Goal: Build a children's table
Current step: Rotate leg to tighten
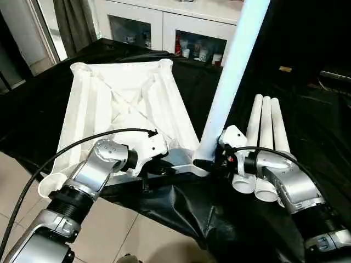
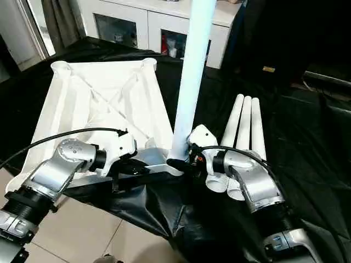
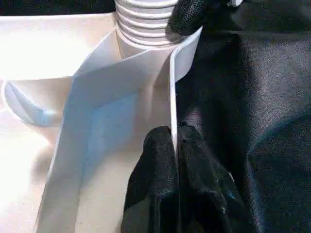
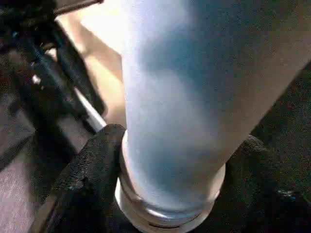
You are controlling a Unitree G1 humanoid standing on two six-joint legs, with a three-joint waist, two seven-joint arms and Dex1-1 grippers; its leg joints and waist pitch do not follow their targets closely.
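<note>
The children's table top [image 1: 126,93] lies upside down on the black-draped surface, ribbed underside up. My left gripper [image 3: 176,145] is shut on the thin near rim [image 3: 171,87] of the top, close to the near right corner. In that corner socket [image 1: 200,164] a white leg [image 1: 230,82] stands upright, leaning a little to the right. My right gripper [image 1: 216,161] is shut on the base of this leg, one black finger [image 4: 82,179] on each side of it. The ridged leg end [image 3: 146,19] sits at the socket.
Three more white legs [image 1: 266,137] lie side by side on the black cloth, partly under my right wrist. A white cabinet [image 1: 164,22] with glass doors stands behind. Tiled floor [image 1: 120,230] lies below the near edge of the cloth. A black cable [image 1: 55,159] arcs over my left forearm.
</note>
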